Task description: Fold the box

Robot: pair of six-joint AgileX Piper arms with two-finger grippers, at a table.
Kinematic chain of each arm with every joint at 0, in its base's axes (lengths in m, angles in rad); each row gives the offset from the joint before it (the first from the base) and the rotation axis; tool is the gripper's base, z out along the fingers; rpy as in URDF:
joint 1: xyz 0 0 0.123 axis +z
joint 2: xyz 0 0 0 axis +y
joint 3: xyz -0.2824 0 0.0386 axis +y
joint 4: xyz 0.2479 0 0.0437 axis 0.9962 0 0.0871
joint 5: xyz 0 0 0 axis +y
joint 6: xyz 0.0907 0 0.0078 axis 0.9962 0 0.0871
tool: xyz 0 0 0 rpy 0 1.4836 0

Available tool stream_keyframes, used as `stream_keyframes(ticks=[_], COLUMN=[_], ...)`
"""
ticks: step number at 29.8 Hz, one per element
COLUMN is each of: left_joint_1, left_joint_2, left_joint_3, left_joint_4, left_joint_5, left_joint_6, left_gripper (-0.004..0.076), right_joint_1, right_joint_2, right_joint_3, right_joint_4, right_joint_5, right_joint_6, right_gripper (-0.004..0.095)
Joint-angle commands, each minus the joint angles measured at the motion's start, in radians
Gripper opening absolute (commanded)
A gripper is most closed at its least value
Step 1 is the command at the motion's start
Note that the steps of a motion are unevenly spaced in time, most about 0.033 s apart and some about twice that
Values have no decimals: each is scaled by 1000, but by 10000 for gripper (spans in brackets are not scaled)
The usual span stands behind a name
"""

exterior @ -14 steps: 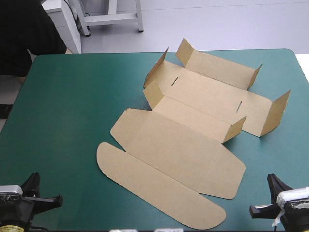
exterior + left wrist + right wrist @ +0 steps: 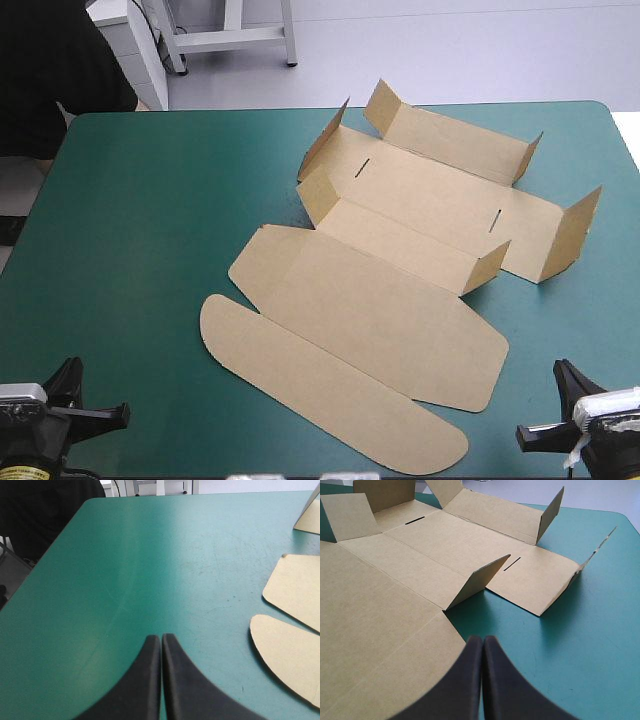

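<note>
The brown box (image 2: 400, 270) lies as a cut sheet across the middle and right of the teal-green table. Its rounded lid flap (image 2: 320, 385) is flat toward the front edge, and several small side flaps (image 2: 575, 230) stand up toward the back. My left gripper (image 2: 118, 413) rests shut at the front left corner, well clear of the board; its view shows the lid's rounded end (image 2: 292, 652) off to one side. My right gripper (image 2: 522, 435) rests shut at the front right corner. Its fingers (image 2: 482, 647) point at the box (image 2: 410, 575) just ahead, one raised flap (image 2: 480, 577) close by.
A person in dark clothing (image 2: 50, 70) stands beyond the table's far left corner, not over the top. Bare teal-green cover (image 2: 140, 220) spreads over the left half of the table.
</note>
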Motion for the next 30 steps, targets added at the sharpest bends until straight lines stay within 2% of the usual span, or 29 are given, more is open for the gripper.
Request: stream_keyframes(ticks=[1, 6, 9, 13, 17, 19, 24, 30], left_joint_1=[-8, -8, -8, -8, -8, -8, -8, -8], left_joint_2=[15, 15, 15, 15, 15, 15, 15, 15], left_joint_3=[-27, -27, -27, -27, -27, -27, -27, -27], left_joint_4=[4, 4, 4, 4, 4, 4, 4, 4], left_joint_5=[-74, -74, -74, -74, -74, -74, -74, -74], left_joint_6=[-6, -6, -6, -6, -6, -6, -6, -6], left_gripper=[-10, -10, -10, -10, -10, -10, -10, -10], right_joint_1=[5, 5, 5, 5, 5, 5, 5, 5], right_joint_2=[-21, -21, -21, -21, -21, -21, -21, -20], right_joint_3=[-21, -21, -21, -21, -21, -21, -21, -24], right_joint_4=[7, 7, 8, 8, 5, -6, -52, -45], right_joint_5=[-78, -78, -78, -78, -78, -78, -80, -73], right_joint_6=[-4, -4, -4, -4, 1, 15, 76, 161], right_gripper=[-16, 1, 81, 296, 567, 640, 664, 665])
